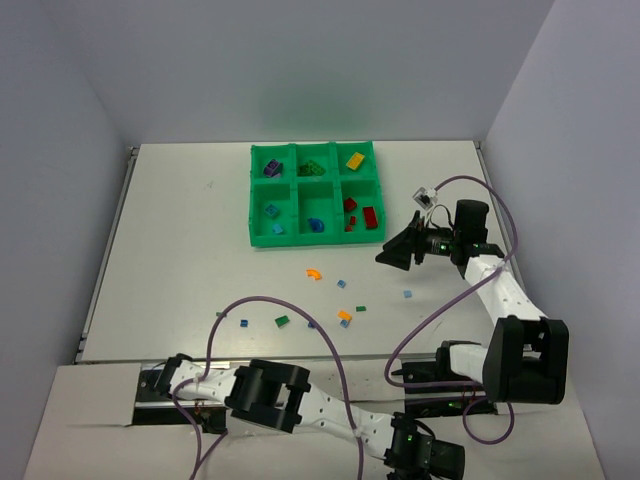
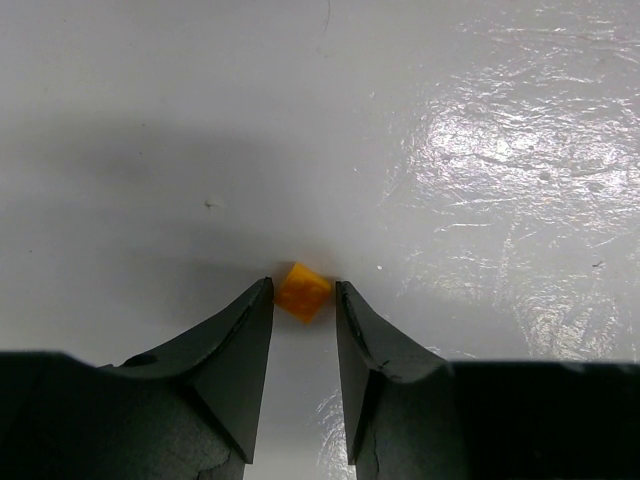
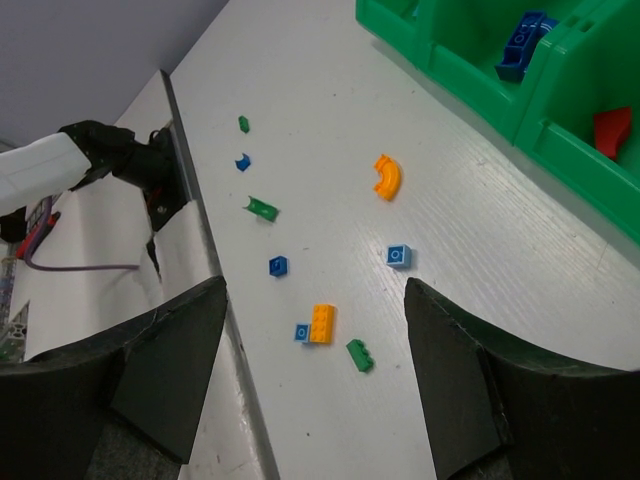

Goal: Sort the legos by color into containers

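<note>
The left hand [image 2: 302, 288] flanks a tiny orange brick [image 2: 302, 293] on the tabletop [image 2: 420, 150], its fingertips at the brick's corners; I cannot tell whether it is pinched. The brick sits cornerwise at the very tips, so squeezing may twist it or squirt it out. The right hand [image 3: 312, 295] hangs spread and empty near the tray [image 3: 440, 60].

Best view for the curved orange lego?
Right wrist: the curved orange lego lies close, its arc shape clear. Top external shows it only as a small orange fleck. Left wrist doesn't show it.
</note>
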{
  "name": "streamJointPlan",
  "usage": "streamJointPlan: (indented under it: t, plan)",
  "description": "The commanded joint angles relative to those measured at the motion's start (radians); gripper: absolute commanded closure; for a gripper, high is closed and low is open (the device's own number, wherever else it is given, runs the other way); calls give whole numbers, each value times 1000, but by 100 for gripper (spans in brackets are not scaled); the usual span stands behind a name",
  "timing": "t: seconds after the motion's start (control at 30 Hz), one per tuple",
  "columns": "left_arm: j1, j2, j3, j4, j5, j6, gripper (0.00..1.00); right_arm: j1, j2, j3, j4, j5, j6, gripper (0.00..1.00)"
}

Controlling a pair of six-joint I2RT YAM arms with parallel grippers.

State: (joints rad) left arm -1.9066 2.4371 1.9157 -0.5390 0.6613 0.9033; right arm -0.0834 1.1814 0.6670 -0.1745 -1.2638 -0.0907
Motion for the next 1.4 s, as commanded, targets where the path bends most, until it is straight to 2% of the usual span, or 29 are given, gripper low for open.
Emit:
streamJointPlan:
  t: [0.0, 0.2, 0.4, 0.5, 0.8, 1.0, 1.1, 1.2, 1.37]
  plan:
    - [9, -17, -21, -13, 10, 27, 61, -6, 14, 24, 3, -19, -17, 22]
    - [9, -40, -55, -6, -1, 45, 65, -6, 20, 32, -4, -20, -21, 22]
    - [3, -121, -174, 59, -51, 46, 70, -6, 18, 51, 1, -16, 1, 22]
    - [-4, -200, -242, 108, -90, 13, 73, -6, 6, 60, 35, -11, 38, 22]
    - [-15, -395, -423, 125, -202, -80, 83, -6, -23, 74, 119, 18, 147, 22]
    - [13, -523, -514, 116, -190, -173, 86, -6, -29, 97, 64, 31, 110, 22]
    - [60, -596, -569, 105, -161, -233, 88, -6, -33, 100, 49, 42, 102, 22]
    - [154, -682, -652, 116, -119, -305, 88, -6, -50, 98, 79, 63, 132, 22]
    - [412, -858, -767, 169, -88, -418, 90, -7, -76, 122, 145, 85, 205, 21]
